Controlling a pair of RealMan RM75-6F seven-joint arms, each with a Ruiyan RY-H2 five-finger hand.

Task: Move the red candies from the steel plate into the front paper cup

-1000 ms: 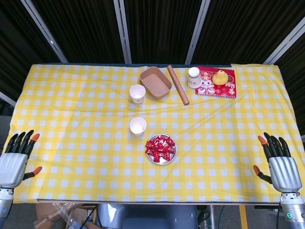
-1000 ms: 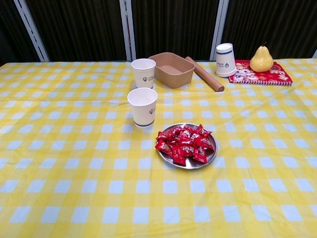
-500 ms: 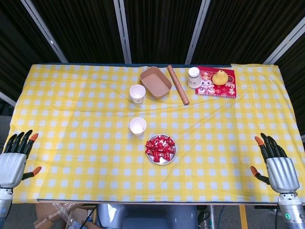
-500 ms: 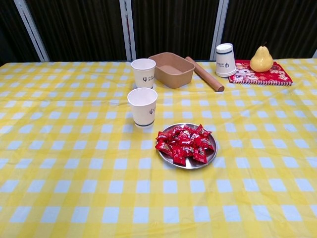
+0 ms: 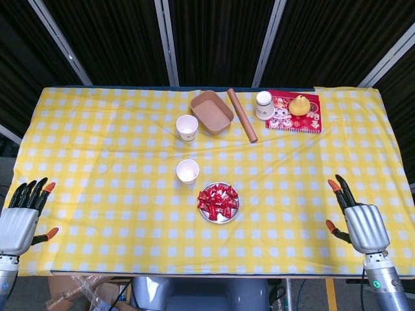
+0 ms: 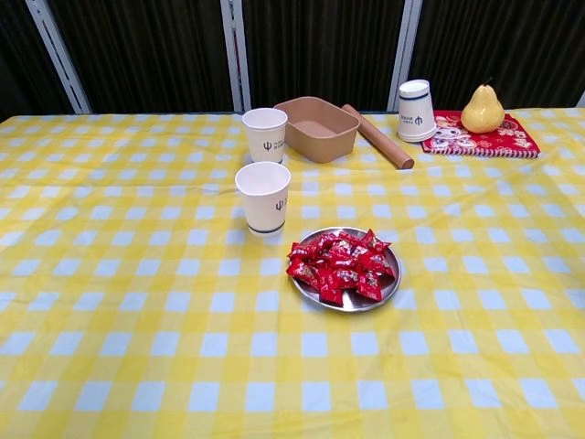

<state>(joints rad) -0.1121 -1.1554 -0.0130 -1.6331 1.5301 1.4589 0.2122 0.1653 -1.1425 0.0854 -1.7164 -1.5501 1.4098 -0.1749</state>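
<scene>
Both hands showed only in the head view: left hand (image 5: 16, 223) and right hand (image 5: 360, 222) sat empty with fingers spread at the table's near corners. Chest view missed them but showed the red candies (image 6: 341, 265) heaped on the steel plate (image 6: 390, 287), front paper cup (image 6: 262, 197) upright just far-left of it.

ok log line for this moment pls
phase: pre-reach | left hand: open, table edge | right hand: open, table edge | red candies: all on steel plate | front paper cup: upright
</scene>
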